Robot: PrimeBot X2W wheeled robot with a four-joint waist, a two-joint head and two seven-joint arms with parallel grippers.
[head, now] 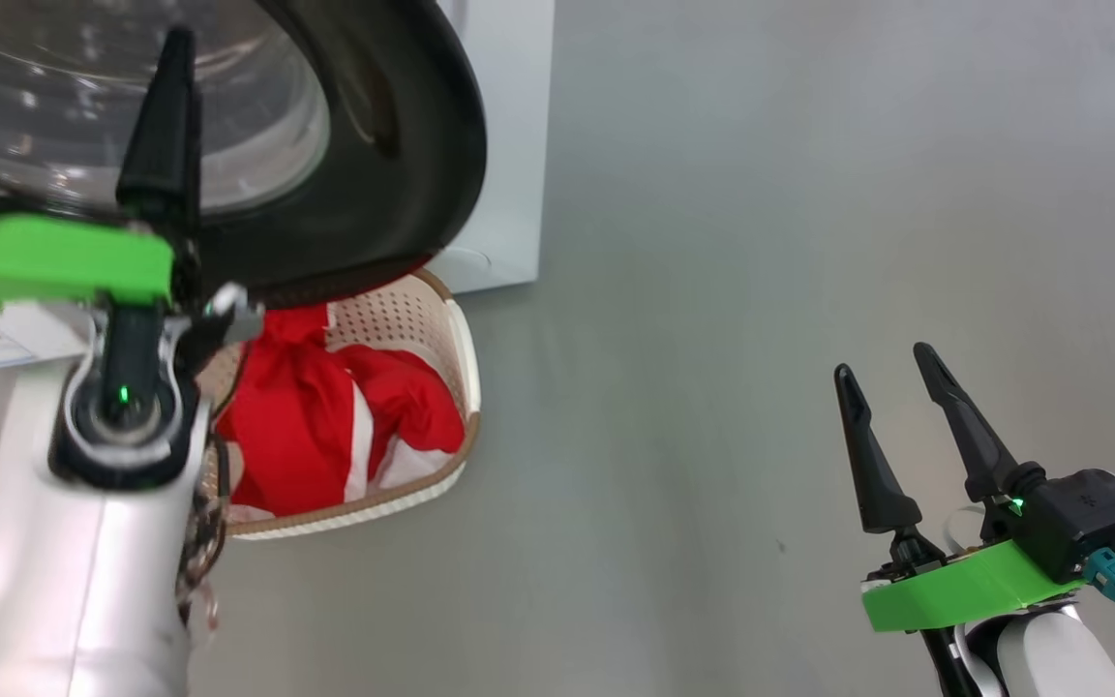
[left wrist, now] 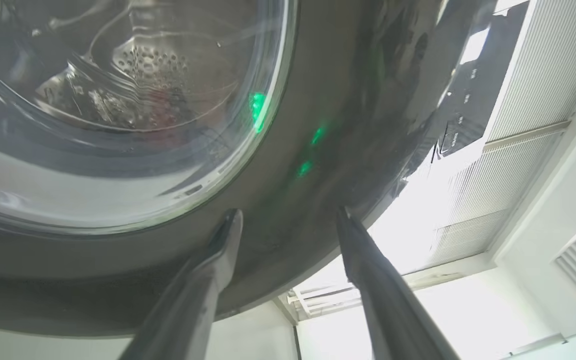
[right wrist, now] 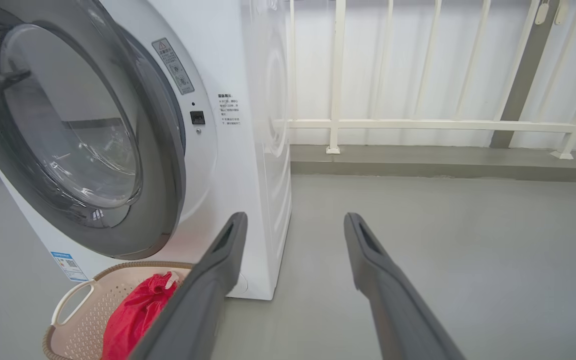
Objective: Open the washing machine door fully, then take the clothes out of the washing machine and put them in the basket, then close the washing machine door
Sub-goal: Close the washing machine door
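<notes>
Left gripper (left wrist: 288,220) is holding its 2 fingers spread, gripping nothing, with the tips close to the black rim of the washing machine door (left wrist: 318,165); whether they are touching it is unclear. Below those fingers the clothes (head: 325,416) are lying in the basket (head: 466,378), so closing looks like the step in hand, which means pushing the door toward the washing machine (right wrist: 248,165). Right gripper (head: 885,362) is waiting open, well apart. Glare is obscuring the drum, and the door is covering part of the basket.

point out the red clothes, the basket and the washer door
clothes (head: 306,426), head view, middle of the red bundle
basket (head: 393,312), head view, perforated back wall
washer door (head: 412,165), head view, glossy black rim
</notes>
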